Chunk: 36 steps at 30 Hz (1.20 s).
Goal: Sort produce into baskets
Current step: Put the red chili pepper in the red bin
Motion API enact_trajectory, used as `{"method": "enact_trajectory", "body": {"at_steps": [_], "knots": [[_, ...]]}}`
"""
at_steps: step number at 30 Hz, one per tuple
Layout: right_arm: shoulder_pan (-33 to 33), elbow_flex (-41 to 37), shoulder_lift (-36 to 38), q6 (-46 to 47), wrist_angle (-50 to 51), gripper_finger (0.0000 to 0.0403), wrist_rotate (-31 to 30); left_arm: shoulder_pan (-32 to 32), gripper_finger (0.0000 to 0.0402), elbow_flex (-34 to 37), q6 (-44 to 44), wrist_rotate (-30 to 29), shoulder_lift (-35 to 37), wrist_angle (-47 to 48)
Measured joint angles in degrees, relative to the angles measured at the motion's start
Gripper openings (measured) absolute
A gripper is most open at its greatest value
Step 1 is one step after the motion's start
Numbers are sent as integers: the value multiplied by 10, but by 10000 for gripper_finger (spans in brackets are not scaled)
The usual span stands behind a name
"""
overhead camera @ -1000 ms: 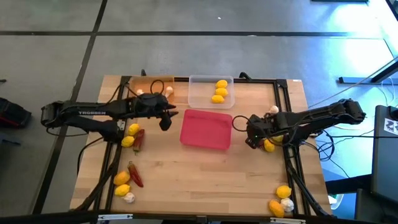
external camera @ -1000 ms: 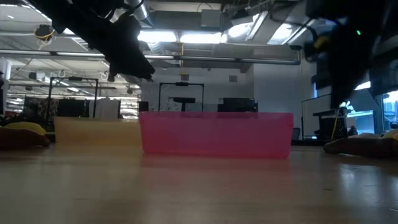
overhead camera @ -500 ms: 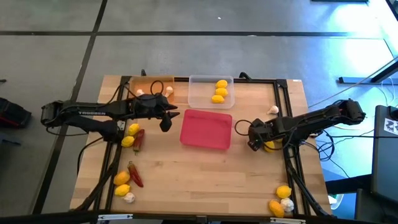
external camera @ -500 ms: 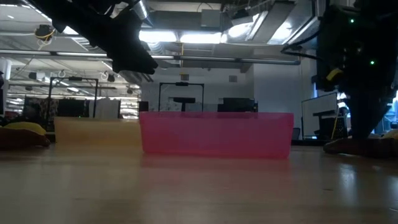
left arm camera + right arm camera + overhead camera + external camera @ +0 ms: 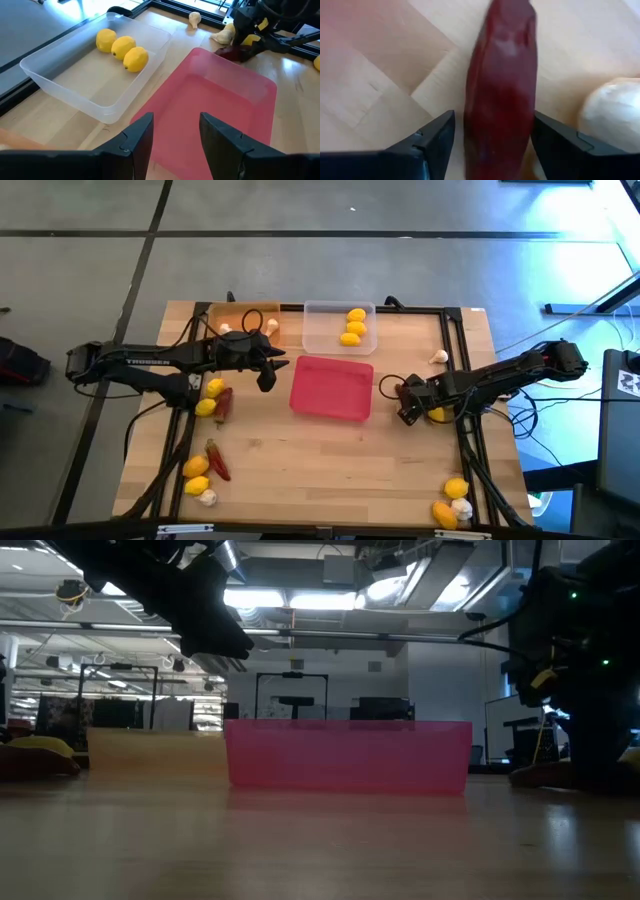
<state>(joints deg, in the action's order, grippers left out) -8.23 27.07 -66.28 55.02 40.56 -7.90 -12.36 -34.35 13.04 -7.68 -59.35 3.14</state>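
Note:
Three trays stand mid-table: an orange one (image 5: 245, 323) holding garlic bulbs, a clear one (image 5: 340, 327) holding three lemons (image 5: 122, 47), and an empty pink one (image 5: 332, 388). My right gripper (image 5: 405, 408) is down at the table, right of the pink tray. It is open, with one finger on either side of a dark red chili (image 5: 501, 85) that lies on the wood. A garlic bulb (image 5: 612, 107) lies beside it. My left gripper (image 5: 265, 377) is open and empty, held above the pink tray's left edge (image 5: 165, 100). My right gripper points down at the chili, its fingers along the chili's two long sides (image 5: 470, 125). A gap shows at one finger. The other finger (image 5: 560, 145) stands right at the chili's side, and I cannot tell whether it touches. The chili lies flat on the table.
Lemons, chilis (image 5: 218, 460) and a garlic bulb (image 5: 207, 497) lie along the table's left side. A garlic bulb (image 5: 438, 357) and a lemon (image 5: 435, 416) lie near my right arm. More lemons (image 5: 456, 488) and a garlic bulb lie at the near right corner.
My right gripper has come down to the table and a little toward the near edge, ending astride the chili. The left arm has kept still.

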Motion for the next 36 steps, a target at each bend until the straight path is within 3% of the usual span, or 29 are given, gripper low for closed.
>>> {"method": "enact_trajectory", "body": {"at_steps": [10, 14, 18, 23, 32, 36], "knots": [[0, 21, 1, -74, 7, 89, -26, 0, 155, 0, 0, 0, 0, 0], [0, 69, 2, -97, 55, 87, -56, 0, 155, 0, 1, 0, 0, 0], [0, 128, 2, -118, 100, 114, -82, 0, 155, 0, 1, 0, 0, 0], [0, 191, 2, -150, 97, 117, -113, 0, 155, 0, 1, 0, 0, 0], [4, 207, -13, -263, -101, 118, -130, 0, 155, 0, 1, 0, 0, 0], [25, 207, -43, -321, -190, 118, -91, 0, 155, 0, 1, 0, 0, -16]]}}
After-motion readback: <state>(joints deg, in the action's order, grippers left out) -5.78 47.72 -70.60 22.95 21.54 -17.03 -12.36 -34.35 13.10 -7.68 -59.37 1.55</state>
